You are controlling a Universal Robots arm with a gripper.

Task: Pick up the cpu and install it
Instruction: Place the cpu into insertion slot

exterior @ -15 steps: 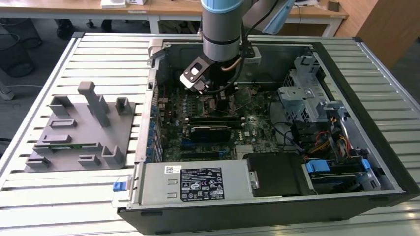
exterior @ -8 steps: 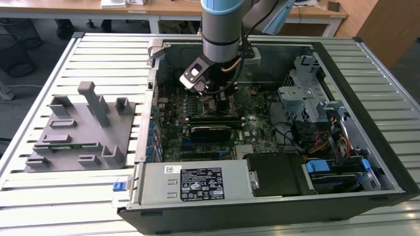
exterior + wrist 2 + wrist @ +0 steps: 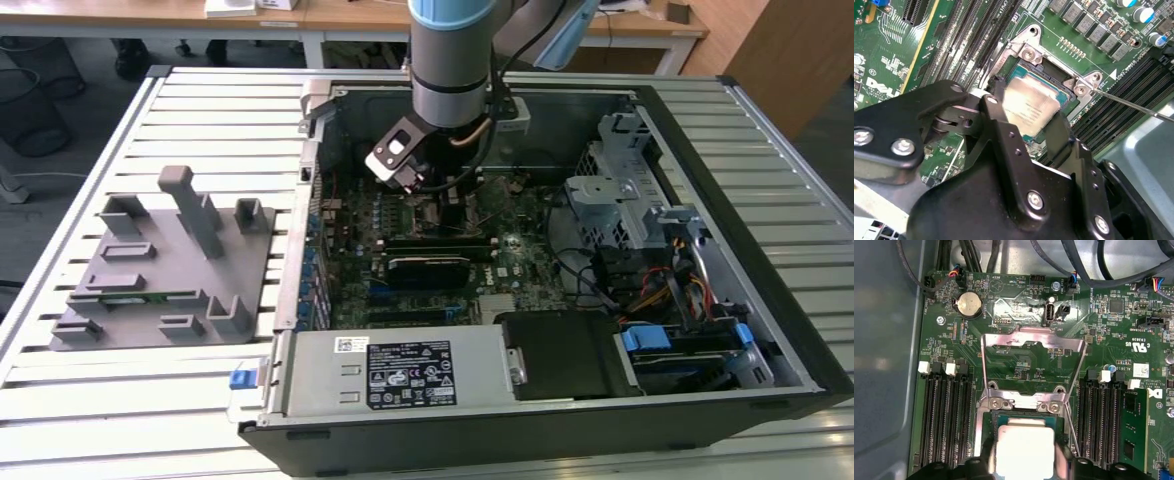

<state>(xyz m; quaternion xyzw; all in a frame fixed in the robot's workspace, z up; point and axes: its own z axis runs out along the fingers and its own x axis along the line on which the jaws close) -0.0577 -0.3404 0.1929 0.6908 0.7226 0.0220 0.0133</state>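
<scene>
The open computer case is lying on the slatted tabletop, a grey fixture sitting at the exterior view's left. The load plate is standing open between memory slots. In both wrist views the end effector is pinching the cpu at the socket
</scene>
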